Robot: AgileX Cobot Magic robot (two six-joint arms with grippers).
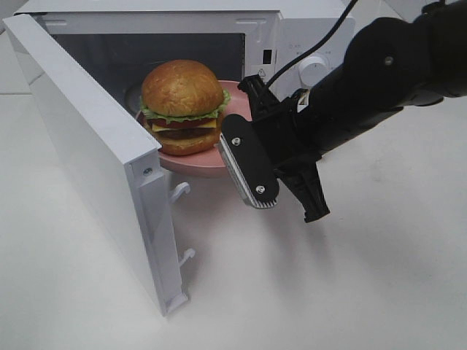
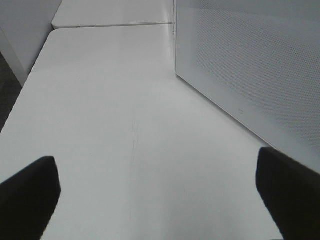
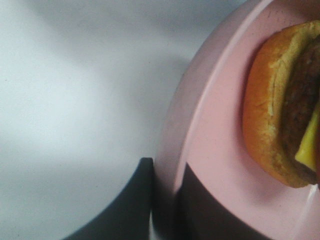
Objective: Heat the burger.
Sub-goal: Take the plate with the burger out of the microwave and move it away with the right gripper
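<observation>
The burger (image 1: 182, 106) is seen sitting on a pink plate (image 1: 191, 162), w/ the plate held at the mouth of the white microwave (image 1: 292, 36), approx. half in, half out of the cavity. Glossy bun on top, lettuce, tomato, cheese and patty stacked below; it stands upright. In the right wrist view the burger (image 3: 280, 125) is shown close up, bottom bun, patty and a corner of yellow cheese visible on the plate (image 3: 210, 150).

The right gripper (image 1: 241, 142) is clamped on the plate's rim, on the side facing the control panel; in the right wrist view the dark fingers (image 3: 135, 200) are seen pinching the rim edge, one finger outside and one on the plate's upper face. The plate is carried clear of the table (image 1: 365, 277) — its shadow is cast on the surface below.

The microwave door (image 1: 95, 160) is swung fully open to the left of the ext. view, its latch hooks sticking out near the lower edge. A knob (image 1: 314, 69) is visible on the panel, partly behind the black arm.

The left gripper (image 2: 160, 200) is spread wide, holding nothing; only its two dark fingertips (image 2: 30, 195) are seen above the bare table (image 2: 125, 125), just beside the perforated side wall of the microwave (image 2: 250, 65). It isn't in the ext. view.
</observation>
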